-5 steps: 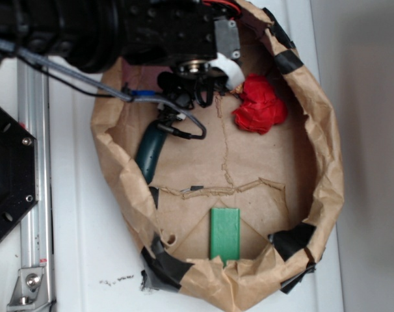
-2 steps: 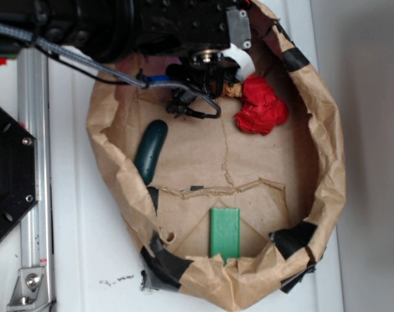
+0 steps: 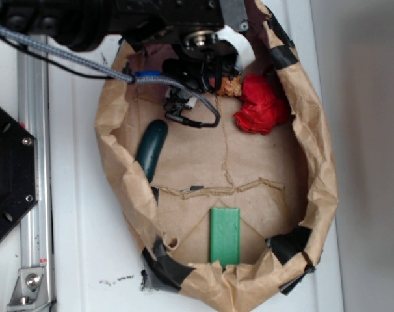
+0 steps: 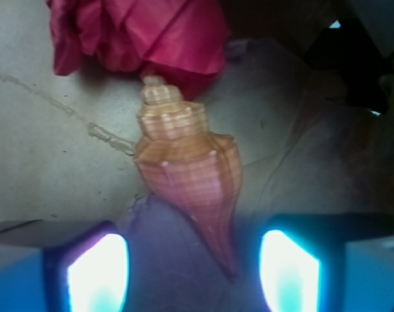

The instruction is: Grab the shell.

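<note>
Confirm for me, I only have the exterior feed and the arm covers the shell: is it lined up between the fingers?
Observer: Yes. On the wrist view the shell lies between the two fingers, its pointed tail reaching down into the gap.
Operator: Fingers open or closed on it?
Observer: Open. There is clear space on both sides of the tail; neither pad touches it.
Operator: Anything crowding it?
Observer: The red wad sits right at the shell's spire end, touching or nearly so. It is beyond the fingers, not between them.
Operator: What's under it?
Observer: Brown paper, with a crease running to the shell's left side.
</note>
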Available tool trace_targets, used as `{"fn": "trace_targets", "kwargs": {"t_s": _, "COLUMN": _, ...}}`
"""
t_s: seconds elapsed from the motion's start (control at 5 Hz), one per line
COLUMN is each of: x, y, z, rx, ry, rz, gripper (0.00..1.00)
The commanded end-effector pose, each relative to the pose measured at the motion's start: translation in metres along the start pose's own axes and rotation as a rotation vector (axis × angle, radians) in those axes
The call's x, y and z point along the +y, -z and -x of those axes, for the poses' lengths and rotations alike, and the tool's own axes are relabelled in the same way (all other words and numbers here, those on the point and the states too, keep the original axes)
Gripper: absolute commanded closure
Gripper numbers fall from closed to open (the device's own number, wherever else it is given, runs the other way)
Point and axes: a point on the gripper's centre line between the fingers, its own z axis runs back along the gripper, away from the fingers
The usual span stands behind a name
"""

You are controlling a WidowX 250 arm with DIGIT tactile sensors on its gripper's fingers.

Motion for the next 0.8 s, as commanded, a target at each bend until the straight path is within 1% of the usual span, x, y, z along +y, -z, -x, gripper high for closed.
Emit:
{"fn": "trace_targets", "kwargs": {"t_s": 0.0, "x": 0.017, "y": -0.013, "z": -0.021, "rx": -0.098, "ry": -0.007, "rz": -0.055, "gripper": 0.00}}
{"fn": "trace_targets", "kwargs": {"t_s": 0.2, "x": 0.017, "y": -0.006, "z": -0.028, "rx": -0.096, "ry": 0.003, "rz": -0.062, "gripper": 0.00}}
{"fn": "trace_targets", "kwargs": {"t_s": 0.6, "x": 0.012, "y": 0.013, "z": -0.028, "rx": -0.041, "ry": 0.010, "rz": -0.066, "gripper": 0.00}}
